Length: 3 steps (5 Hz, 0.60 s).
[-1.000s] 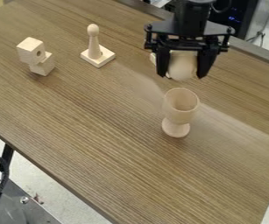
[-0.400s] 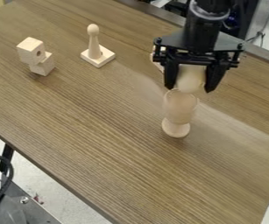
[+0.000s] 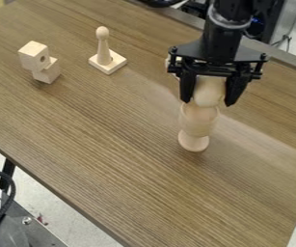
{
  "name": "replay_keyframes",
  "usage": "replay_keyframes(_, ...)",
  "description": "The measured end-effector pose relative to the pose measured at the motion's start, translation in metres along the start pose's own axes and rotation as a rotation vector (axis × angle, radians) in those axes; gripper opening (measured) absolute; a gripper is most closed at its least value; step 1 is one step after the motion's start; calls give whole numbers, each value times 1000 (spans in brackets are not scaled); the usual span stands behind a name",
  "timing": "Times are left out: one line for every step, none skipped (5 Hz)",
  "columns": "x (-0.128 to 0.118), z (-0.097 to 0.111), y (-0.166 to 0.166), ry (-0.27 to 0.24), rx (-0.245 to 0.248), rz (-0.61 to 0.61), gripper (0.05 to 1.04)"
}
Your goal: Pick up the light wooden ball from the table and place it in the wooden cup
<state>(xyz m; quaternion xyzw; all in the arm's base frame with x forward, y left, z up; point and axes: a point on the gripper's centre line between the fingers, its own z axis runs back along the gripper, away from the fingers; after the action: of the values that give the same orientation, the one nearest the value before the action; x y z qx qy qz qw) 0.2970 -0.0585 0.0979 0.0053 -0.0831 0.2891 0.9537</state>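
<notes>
The black gripper (image 3: 206, 102) hangs over the right half of the table, shut on a pale wooden ball or egg-shaped piece (image 3: 208, 91). Directly below, a wooden goblet (image 3: 197, 124) stands upright on its round foot. The piece's lower end overlaps the goblet's rim in the view; whether it touches or sits inside the cup I cannot tell. Behind the gripper, on the left in the view, part of another pale wooden object (image 3: 169, 62) peeks out, mostly hidden.
A wooden peg with a round head on a square base (image 3: 107, 60) stands at the upper left of the brown table (image 3: 111, 144). Farther left, two joined wooden blocks (image 3: 39, 61) lean on each other. The table's near edge slants down at the lower left.
The gripper has moved down and slightly right with the pale piece, from behind the goblet to just over its rim. The goblet has not moved.
</notes>
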Motion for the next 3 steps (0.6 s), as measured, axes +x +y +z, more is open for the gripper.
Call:
replay_keyframes(-2,-2,2,8,5,-1,799)
replay_keyframes(-3,-4,3,12,7,-2,869)
replay_keyframes(-4,-4,4,14,7,1,1007)
